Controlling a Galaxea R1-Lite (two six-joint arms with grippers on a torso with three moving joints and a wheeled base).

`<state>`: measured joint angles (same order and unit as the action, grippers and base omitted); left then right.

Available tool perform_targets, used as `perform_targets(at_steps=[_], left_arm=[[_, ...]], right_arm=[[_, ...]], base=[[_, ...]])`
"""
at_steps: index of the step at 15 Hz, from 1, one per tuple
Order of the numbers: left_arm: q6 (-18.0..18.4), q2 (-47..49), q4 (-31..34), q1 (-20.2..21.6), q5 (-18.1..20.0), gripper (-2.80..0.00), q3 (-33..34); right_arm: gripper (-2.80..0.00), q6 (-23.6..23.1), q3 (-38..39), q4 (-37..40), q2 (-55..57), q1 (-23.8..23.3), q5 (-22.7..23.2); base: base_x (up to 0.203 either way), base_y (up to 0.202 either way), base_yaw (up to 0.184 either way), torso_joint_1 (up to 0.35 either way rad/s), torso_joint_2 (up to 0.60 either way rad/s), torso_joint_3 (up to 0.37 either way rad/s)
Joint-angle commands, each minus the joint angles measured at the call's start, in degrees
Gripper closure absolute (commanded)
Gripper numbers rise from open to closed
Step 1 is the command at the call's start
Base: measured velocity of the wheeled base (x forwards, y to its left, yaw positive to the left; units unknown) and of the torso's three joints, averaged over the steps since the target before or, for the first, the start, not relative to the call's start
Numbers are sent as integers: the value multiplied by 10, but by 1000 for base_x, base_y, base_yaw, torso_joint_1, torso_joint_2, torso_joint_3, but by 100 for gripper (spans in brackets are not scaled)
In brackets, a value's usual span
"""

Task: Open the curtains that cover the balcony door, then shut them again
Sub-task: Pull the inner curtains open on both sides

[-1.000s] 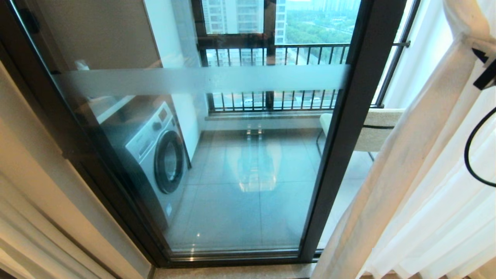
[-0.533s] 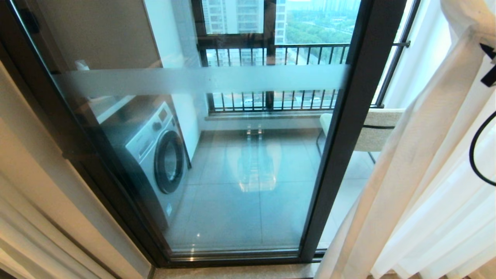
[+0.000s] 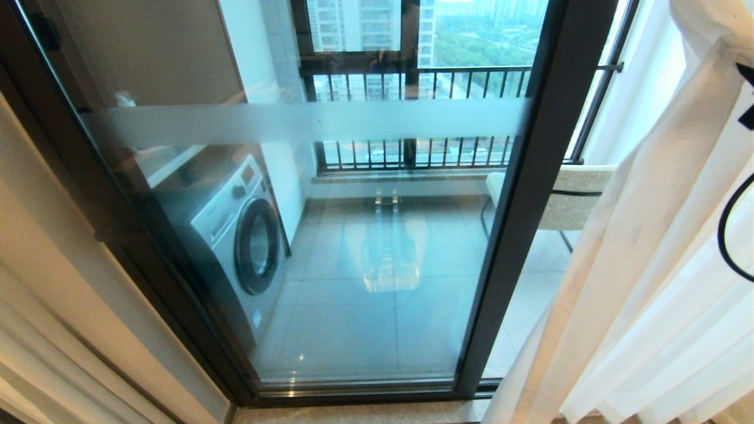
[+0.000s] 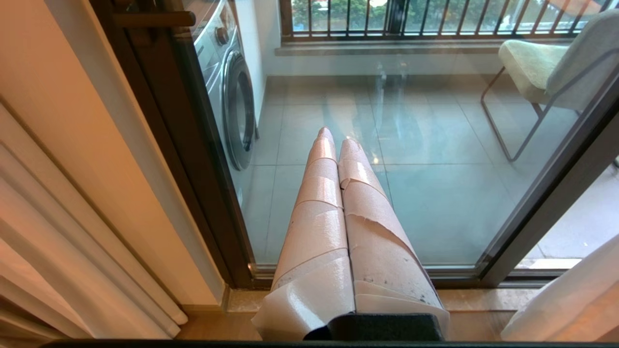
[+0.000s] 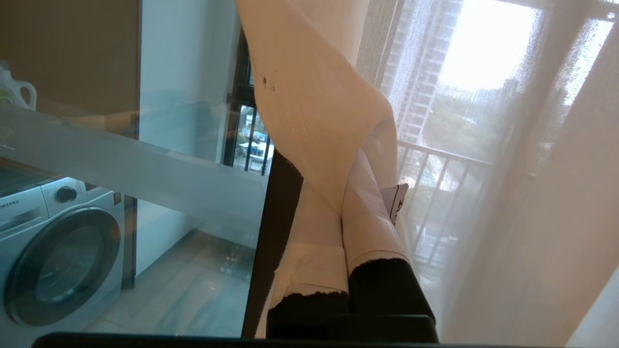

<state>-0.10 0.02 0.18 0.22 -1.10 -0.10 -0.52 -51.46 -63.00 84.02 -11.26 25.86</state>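
Reading "SAMSUNG" on the washing machine (image 5: 53, 241) behind the glass balcony door (image 3: 330, 247); right pincer (image 5: 348, 193) clenched on the sheer pleated curtains (image 3: 648, 265), bunched at right; left pincer (image 4: 336, 140) clenched empty.

pale tape-wrapped fingers (image 4: 338, 193), black bases

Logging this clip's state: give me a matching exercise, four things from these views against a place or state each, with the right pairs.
Things:
1. right gripper
2. left gripper
3. washing machine
4. chair

Places or states:
A. behind the glass of the balcony door, on the robot's left
B. jaws shut on the curtain
C. jaws shut, empty, pointing at the glass
D. on the balcony, on the robot's right, partly behind the door frame

Pairs: 1-B, 2-C, 3-A, 4-D
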Motion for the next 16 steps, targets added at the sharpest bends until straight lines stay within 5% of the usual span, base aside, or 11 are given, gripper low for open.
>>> perform_targets(at_steps=[1, 11, 16], left_arm=[[0, 0, 0, 0, 0, 0, 0], [-1, 0, -1, 0, 0, 0, 0], [-1, 0, -1, 0, 0, 0, 0]], right_arm=[[0, -1, 6, -6, -2, -2, 2], [0, -1, 21, -9, 4, -9, 2], [0, -1, 22, -8, 4, -10, 2]], base=[[0, 0, 0, 0, 0, 0], [0, 0, 0, 0, 0, 0], [0, -159, 0, 3, 2, 3]])
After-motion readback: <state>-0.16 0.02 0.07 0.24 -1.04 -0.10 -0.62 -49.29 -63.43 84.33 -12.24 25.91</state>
